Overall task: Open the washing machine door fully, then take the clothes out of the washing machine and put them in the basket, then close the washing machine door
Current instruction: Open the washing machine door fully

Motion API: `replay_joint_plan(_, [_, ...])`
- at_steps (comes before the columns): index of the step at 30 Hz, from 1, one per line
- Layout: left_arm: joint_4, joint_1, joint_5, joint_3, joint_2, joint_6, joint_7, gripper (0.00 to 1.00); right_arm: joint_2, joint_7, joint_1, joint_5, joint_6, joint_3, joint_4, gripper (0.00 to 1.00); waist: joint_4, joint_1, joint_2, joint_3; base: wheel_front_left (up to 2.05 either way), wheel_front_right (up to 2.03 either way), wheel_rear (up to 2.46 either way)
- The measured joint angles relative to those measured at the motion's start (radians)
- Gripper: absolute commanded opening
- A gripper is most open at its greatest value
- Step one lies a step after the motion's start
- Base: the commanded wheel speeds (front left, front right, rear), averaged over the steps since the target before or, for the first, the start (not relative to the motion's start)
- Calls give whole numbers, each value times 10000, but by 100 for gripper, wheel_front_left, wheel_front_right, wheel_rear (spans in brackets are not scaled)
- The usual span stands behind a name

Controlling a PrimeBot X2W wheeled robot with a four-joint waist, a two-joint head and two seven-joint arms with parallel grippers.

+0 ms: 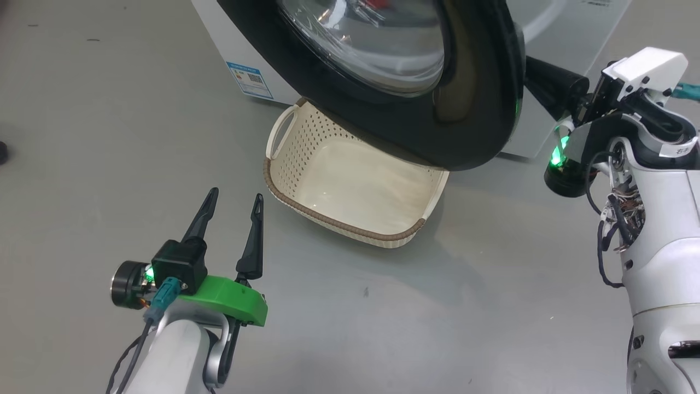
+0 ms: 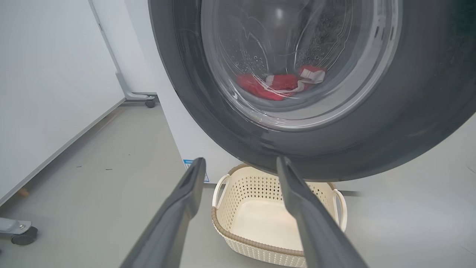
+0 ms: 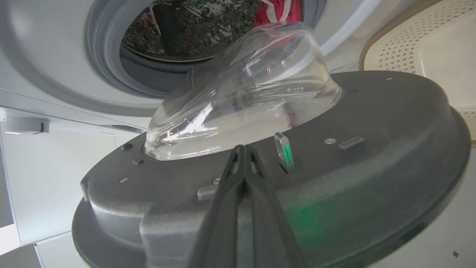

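Observation:
The washing machine door (image 1: 470, 109), black-rimmed with a clear glass bowl, stands partly swung out from the white washing machine (image 1: 569, 38), over the far part of the basket (image 1: 350, 186). My right gripper (image 3: 242, 149) is shut, its tips lying against the door's inner face (image 3: 372, 123) below the glass bowl (image 3: 241, 96). Red clothes (image 3: 277, 9) lie in the steel drum (image 3: 178, 33) and show through the glass (image 2: 279, 83). My left gripper (image 1: 234, 196) is open over bare floor, left of the cream basket (image 2: 260, 212), holding nothing.
A blue sticker (image 1: 250, 79) sits low on the washer's front. A white panel (image 2: 48, 85) on wheeled feet (image 2: 24, 234) stands to the washer's left. Grey floor (image 1: 437, 317) spreads before the basket.

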Motion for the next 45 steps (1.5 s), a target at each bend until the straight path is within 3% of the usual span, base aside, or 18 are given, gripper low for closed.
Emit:
replay_joint_plan(19, [144,234,113,6,2,61,0,100,182,886,833,767,0,941,437,0,-262,0,0,-906,0,0,0])
replay_joint_plan(45, [188,655,351,-102,6,59,0,100,203,1183,1924,3764,0,4497,-410,0,-189,1,0,-1358,0,0,0])
